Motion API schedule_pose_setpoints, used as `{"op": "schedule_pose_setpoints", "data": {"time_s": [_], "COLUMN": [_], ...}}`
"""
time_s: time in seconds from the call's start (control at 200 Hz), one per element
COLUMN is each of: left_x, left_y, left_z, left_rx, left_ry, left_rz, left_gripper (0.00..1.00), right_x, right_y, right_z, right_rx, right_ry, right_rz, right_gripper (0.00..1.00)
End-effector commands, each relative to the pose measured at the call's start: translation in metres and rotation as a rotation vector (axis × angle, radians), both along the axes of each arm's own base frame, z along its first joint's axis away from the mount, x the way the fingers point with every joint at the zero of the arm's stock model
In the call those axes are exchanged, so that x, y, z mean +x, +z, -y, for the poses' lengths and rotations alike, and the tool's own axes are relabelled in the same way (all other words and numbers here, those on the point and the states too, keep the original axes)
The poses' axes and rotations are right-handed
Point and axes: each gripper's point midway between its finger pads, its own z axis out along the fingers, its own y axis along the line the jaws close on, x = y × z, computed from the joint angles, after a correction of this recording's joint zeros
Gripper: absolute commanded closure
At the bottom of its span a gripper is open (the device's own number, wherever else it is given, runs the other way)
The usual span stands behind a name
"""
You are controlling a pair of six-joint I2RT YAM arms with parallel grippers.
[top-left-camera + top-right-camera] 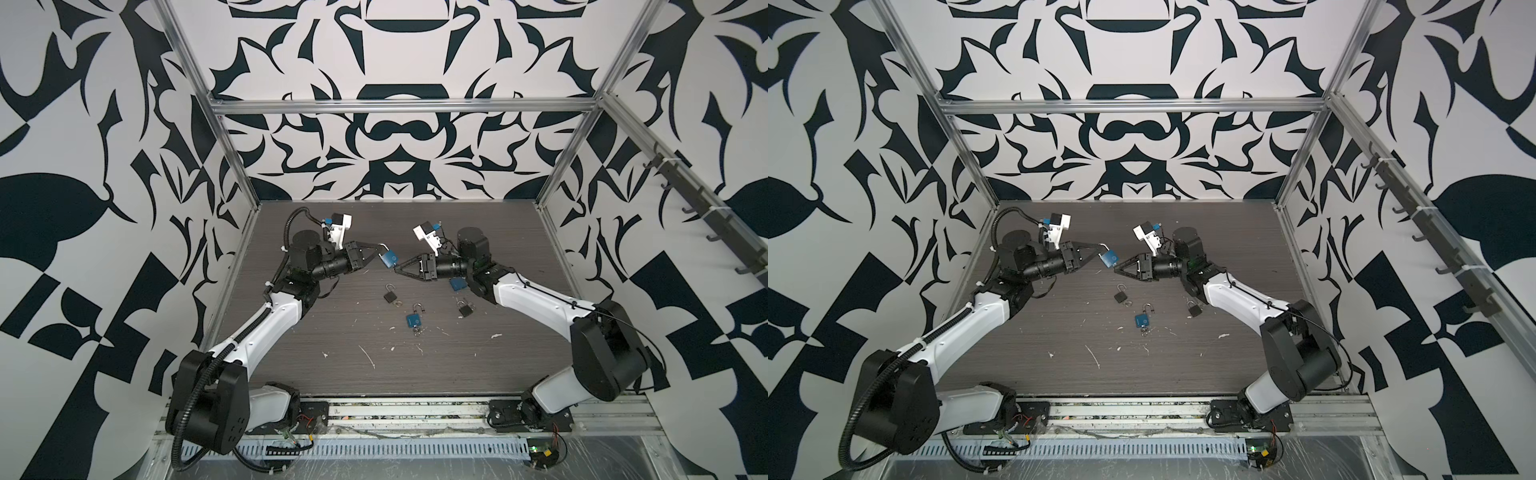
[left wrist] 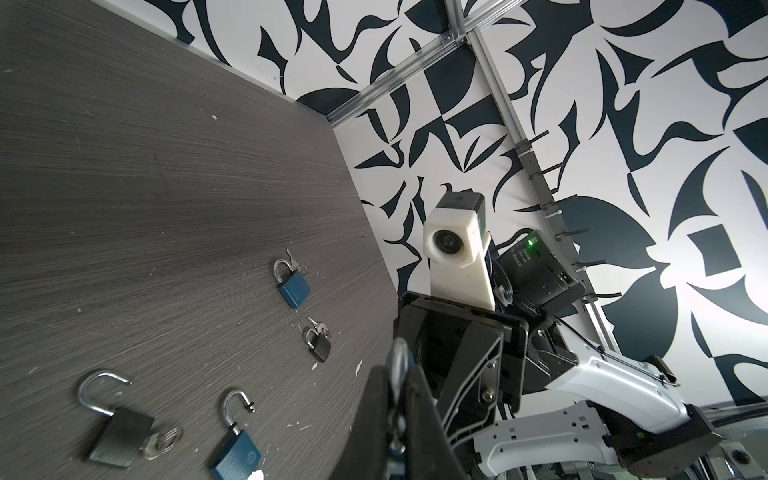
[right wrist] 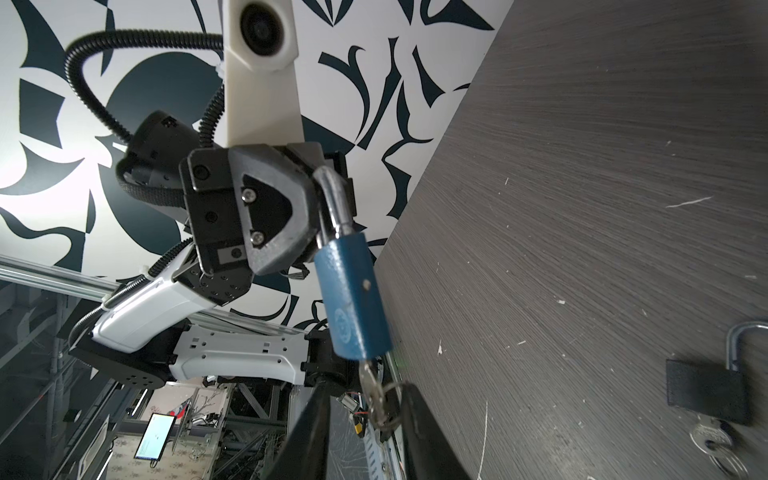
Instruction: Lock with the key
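Closest to the right wrist camera, the right gripper (image 3: pixel 365 415) stood with its 2 fingers (image 3: pixel 311 432) apart, straddling the key (image 3: pixel 367 374) and its ring (image 3: pixel 386 405), clamped on neither. That key stuck out of the blue padlock (image 3: pixel 353 299), whose long axis pointed at that gripper, so the right arm was nearer. The left gripper (image 3: pixel 316 208) was clamped on the shackle (image 3: pixel 334 199), holding the lock off the table (image 1: pixel 332 332) at mid-frame in both top views. 4 other padlocks (image 1: pixel 413 319) lay lower in the frame, well clear.

My blk left gripper (image 1: pixel 380 252); blue padlock (image 1: pixel 387 258), silver shackle; grey wood-grain table (image 1: pixel 457 365); blk-&-wht patterned walls (image 1: pixel 395 137) round table.
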Motion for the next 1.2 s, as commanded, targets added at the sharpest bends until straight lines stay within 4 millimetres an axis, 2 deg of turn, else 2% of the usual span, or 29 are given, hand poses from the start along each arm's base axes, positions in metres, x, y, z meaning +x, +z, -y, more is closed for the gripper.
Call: {"op": "schedule_pose_setpoints", "data": {"time_s": [0.0,0.13,0.43,0.655,0.83,1.195], "left_x": [-0.004,-0.004,0.002,0.009,0.014,0.014], "left_y": [0.016,0.015,0.011,0.013,0.022,0.037], "left_z": [0.001,0.0,-0.003,-0.011,-0.026,-0.049], "left_rx": [-0.03,-0.03,-0.023,-0.029,-0.062,-0.081], "left_ry": [-0.02,-0.017,0.029,0.089,0.148,0.213], "left_rz": [0.059,0.059,0.049,0.057,0.072,0.107], "left_gripper": [1.0,1.0,1.0,1.0,1.0,1.0], "right_x": [0.004,0.005,0.003,0.001,-0.002,-0.004], "right_y": [0.031,0.031,0.032,0.021,0.011,0.008], "right_z": [-0.004,-0.005,-0.006,-0.005,-0.004,-0.003], "right_rx": [0.053,0.053,0.056,0.058,0.053,0.058], "right_ry": [0.005,0.005,0.016,0.011,0.007,0.011], "right_rz": [0.092,0.092,0.087,0.049,0.018,0.009], "right_gripper": [0.7,0.74,1.0,1.0,1.0,1.0]}}
